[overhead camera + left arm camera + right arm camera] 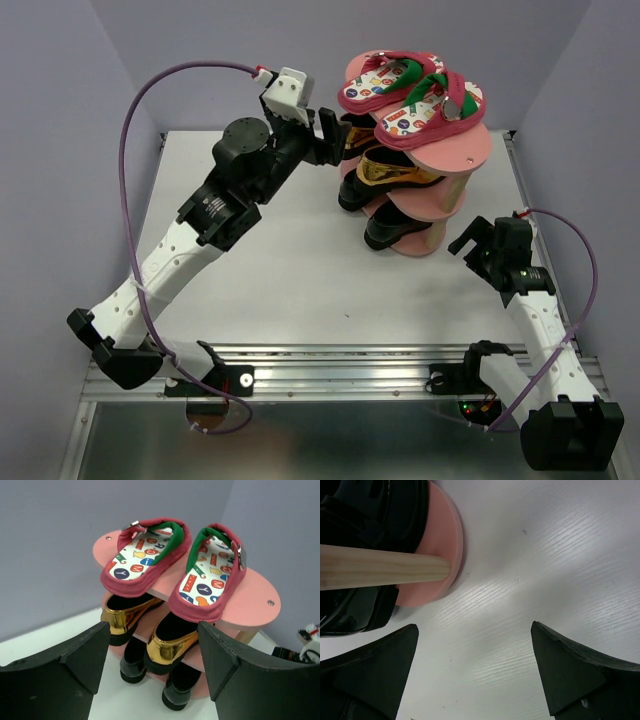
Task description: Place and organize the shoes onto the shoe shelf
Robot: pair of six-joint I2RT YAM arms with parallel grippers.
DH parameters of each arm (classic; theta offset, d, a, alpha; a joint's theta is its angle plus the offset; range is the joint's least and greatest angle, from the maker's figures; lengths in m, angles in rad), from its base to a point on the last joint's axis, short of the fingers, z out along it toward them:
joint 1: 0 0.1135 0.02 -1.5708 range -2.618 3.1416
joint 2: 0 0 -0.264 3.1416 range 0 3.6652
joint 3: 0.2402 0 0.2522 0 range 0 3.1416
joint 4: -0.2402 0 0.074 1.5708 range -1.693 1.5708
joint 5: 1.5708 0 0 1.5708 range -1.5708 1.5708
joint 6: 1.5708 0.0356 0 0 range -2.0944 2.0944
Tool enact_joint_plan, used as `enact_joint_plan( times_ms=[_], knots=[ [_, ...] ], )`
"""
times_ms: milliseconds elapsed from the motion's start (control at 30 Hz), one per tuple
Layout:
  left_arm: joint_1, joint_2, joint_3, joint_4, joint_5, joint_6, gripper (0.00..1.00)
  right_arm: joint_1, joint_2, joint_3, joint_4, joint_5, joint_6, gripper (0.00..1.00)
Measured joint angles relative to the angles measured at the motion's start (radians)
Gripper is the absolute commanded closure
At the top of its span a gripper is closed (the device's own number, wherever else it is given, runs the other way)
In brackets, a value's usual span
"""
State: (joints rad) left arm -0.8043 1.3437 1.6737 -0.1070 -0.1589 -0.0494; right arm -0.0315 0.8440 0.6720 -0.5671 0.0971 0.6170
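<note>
The salmon-pink shoe shelf [465,150] stands at the back of the table, right of centre. On its top board [250,605] two pink flip-flops [145,555] [210,575] lie side by side. Two gold loafers [125,615] [172,642] sit on the middle board, and two black loafers [132,662] [180,690] on the bottom one. My left gripper [154,626] hovers just left of the shelf at the heels, open, with nothing between its fingers. My right gripper [475,627] is open and empty, low over the table beside the shelf's bottom board [437,580].
A wooden post [380,570] of the shelf and a black loafer [365,510] fill the upper left of the right wrist view. White tabletop [300,270] spreads in front of the shelf. Purple walls close in the back and sides.
</note>
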Motion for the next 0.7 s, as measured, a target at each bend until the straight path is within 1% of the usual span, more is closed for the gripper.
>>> enact_joint_plan(
  times_ms=[100,367,533,700],
  knots=[
    [0.004,-0.021,-0.034,0.029,-0.037,-0.006,0.16,0.000,0.000,0.000,0.000,0.000,0.000,0.00],
    [0.010,-0.051,-0.150,0.026,-0.133,-0.013,0.14,0.000,-0.026,0.009,-0.003,0.029,-0.001,0.00],
    [0.014,-0.101,-0.194,0.017,-0.191,-0.013,0.14,0.000,-0.048,0.121,-0.035,0.112,-0.003,0.00],
    [0.015,-0.194,-0.232,0.038,-0.254,-0.012,0.13,0.000,-0.055,0.251,-0.062,0.223,-0.014,0.00]
  ],
)
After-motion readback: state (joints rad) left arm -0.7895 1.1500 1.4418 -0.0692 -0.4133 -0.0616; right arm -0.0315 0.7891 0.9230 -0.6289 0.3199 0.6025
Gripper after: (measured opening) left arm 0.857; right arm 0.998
